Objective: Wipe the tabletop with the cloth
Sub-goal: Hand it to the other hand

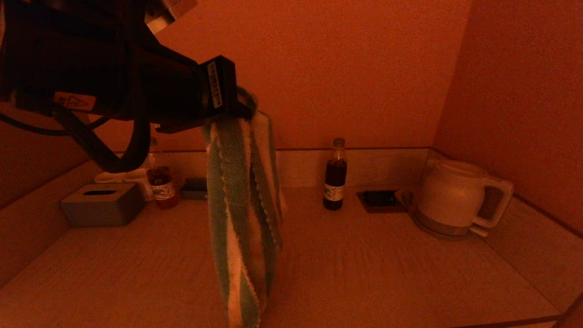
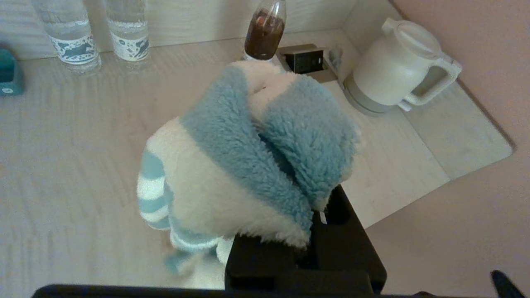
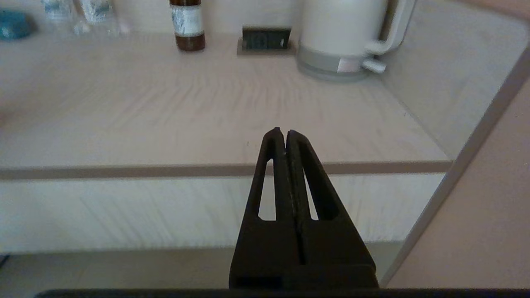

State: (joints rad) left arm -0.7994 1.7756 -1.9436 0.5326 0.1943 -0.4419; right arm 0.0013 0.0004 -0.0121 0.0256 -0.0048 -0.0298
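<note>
Left claw (image 1: 237,111) gripped the cloth (image 1: 243,218) high above the tabletop (image 1: 387,273).
Striped blue and white, the cloth hung down, its lower end near the tabletop's front. Right claw (image 3: 283,132) sat closed and empty off the front edge. Farther back stood a tissue box (image 1: 102,203), a dark bottle (image 1: 335,175) and a kettle (image 1: 455,198).
</note>
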